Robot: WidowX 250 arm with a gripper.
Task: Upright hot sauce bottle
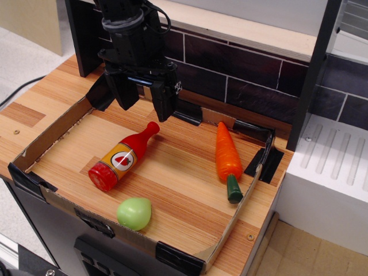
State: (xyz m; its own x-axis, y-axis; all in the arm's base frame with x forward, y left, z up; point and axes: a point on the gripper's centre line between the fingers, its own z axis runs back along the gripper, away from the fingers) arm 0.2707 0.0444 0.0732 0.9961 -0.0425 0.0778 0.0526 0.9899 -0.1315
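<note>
Where it lies: hot sauce bottle [122,157] is on its side on the wooden board [178,172], left of centre, inside the low cardboard wall [40,144].
Orientation: cap end points up toward the back wall; flat red base faces the front-left corner; label with red-and-white emblem faces upward.
Relation to claw: gripper [142,99] hangs above and just behind the cap end, apart from the bottle, touching nothing.
Claw state: two black fingers spread, a clear gap between them, nothing held.
Nearest neighbour: green rounded fruit [134,213] near the front wall, just below the bottle's base, not touching.
Further item: orange carrot [227,157] with green stem, well apart to the right, stem toward the front.
Surround: dark tiled back wall [241,72].
</note>
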